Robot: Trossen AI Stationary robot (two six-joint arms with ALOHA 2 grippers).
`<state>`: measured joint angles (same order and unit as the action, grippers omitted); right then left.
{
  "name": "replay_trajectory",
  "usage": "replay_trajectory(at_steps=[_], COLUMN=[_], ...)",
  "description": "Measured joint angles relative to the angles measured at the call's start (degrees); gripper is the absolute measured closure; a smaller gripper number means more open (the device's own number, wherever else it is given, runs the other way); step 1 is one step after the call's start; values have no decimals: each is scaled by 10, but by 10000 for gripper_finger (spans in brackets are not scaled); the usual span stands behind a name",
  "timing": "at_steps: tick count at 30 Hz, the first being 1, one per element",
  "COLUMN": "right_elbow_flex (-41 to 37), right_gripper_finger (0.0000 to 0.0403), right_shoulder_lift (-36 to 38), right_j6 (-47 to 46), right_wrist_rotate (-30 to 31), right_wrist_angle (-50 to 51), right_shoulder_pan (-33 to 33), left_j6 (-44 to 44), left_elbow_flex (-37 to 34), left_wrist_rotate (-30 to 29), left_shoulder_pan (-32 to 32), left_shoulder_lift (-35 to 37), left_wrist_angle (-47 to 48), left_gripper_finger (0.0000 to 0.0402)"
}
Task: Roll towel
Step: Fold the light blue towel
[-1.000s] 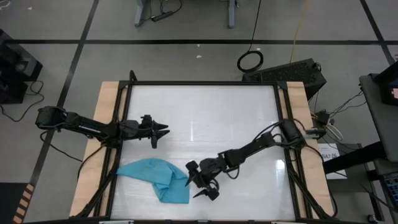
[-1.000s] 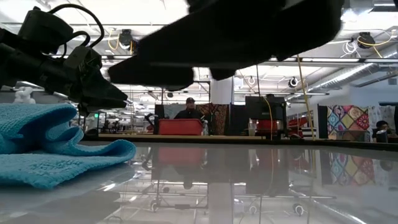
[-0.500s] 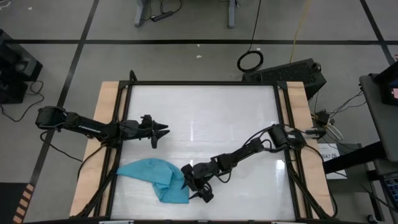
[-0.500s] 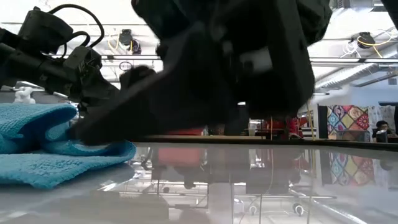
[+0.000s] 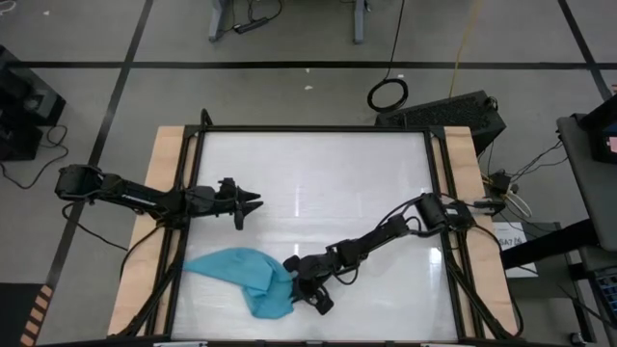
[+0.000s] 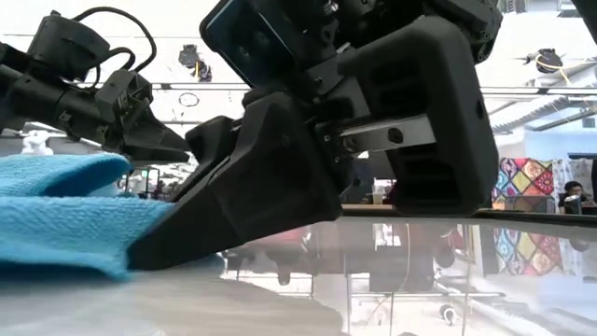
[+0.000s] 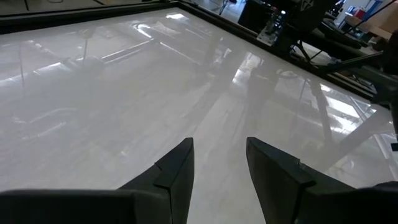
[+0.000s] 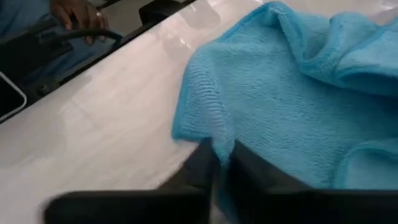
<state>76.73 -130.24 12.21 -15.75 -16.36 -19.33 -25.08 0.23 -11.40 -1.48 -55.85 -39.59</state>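
Observation:
The teal-blue towel (image 5: 239, 275) lies crumpled on the white table's near left part, also seen in the right wrist view (image 8: 298, 93) and at the left of the low view (image 6: 56, 224). My right gripper (image 5: 292, 285) lies low at the towel's right edge, shut on it. My left gripper (image 5: 253, 202) hovers over bare table beyond the towel, open with nothing between its fingers (image 7: 217, 165). My right gripper pinches the towel's right-hand edge (image 8: 214, 138) between its two fingers, at a small gathered fold of cloth. The fingers (image 6: 177, 245) come in slanting down from the table's right, tilted well up from the table. The rest of the towel lies slack on the table.
Wooden side rails (image 5: 166, 154) and a black frame (image 5: 313, 129) border the glossy table. A person's hand (image 8: 74, 12) shows beyond the table's edge in the right wrist view. Bare table lies to the right of and beyond the towel.
My right gripper has come down onto the towel's right edge, and shut on it. That edge has bunched up slightly toward the left; the rest of the towel stays in place.

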Motion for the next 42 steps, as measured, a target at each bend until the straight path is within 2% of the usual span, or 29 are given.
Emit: replay_trajectory(at_steps=[2, 6, 15, 19, 30, 42], right_elbow_flex=[0, -1, -3, -3, -3, -3], right_gripper_finger=[392, 397, 402, 402, 403, 403], right_shoulder_lift=[15, 49, 186, 249, 416, 510], right_j6=[10, 24, 50, 51, 20, 5], right_wrist_rotate=[6, 17, 89, 102, 105, 113], right_wrist_angle=[37, 121, 358, 420, 477, 494], right_shoulder_pan=[0, 2, -9, -15, -15, -16], left_j6=[0, 0, 0, 0, 0, 16], left_elbow_flex=[0, 0, 0, 0, 0, 0], left_wrist_rotate=[0, 0, 0, 0, 0, -51], left_shoulder_pan=[0, 0, 0, 0, 0, 0], left_shoulder_lift=[0, 0, 0, 0, 0, 0], left_wrist_angle=[0, -2, -2, 0, -2, -8], left_gripper_finger=[249, 249, 249, 249, 249, 249])
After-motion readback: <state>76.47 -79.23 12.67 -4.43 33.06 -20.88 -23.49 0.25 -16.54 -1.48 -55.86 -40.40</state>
